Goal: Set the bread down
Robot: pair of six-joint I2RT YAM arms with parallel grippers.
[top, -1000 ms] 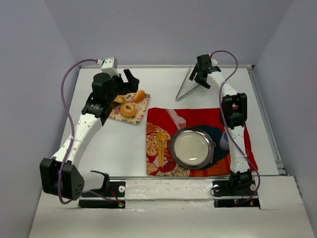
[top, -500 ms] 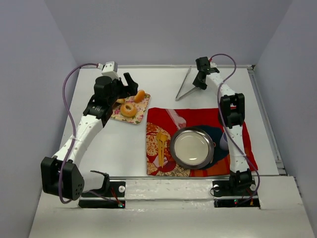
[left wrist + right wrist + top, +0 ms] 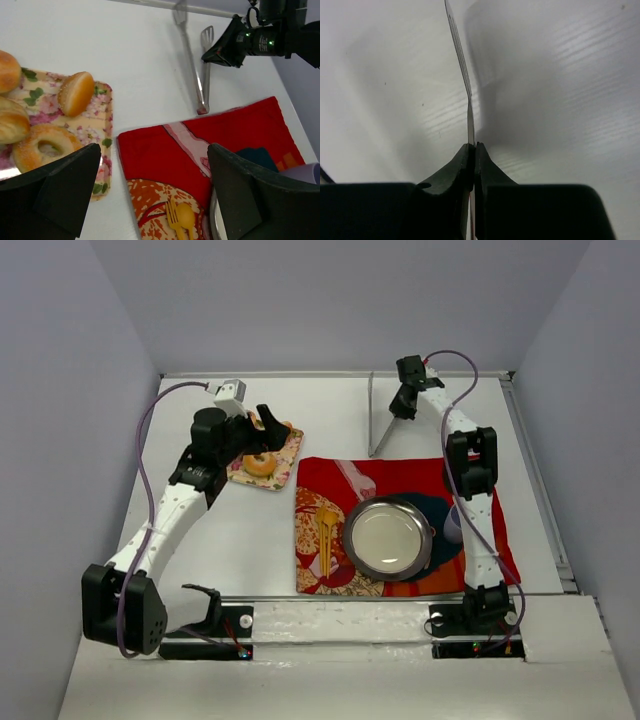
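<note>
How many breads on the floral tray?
4 in the left wrist view, on the floral tray: the bagel lowest, an orange bun up and right of it, an upper roll and a lower roll cut off at the left edge. Others may be hidden.

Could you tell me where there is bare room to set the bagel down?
The metal plate is empty. White table lies bare between the floral tray, the red cloth and the near rail. Crowded: the tray, holding the bagel and buns under the left gripper; the cloth's left part with fork and spoon; the far middle, where the right gripper holds tongs.
</note>
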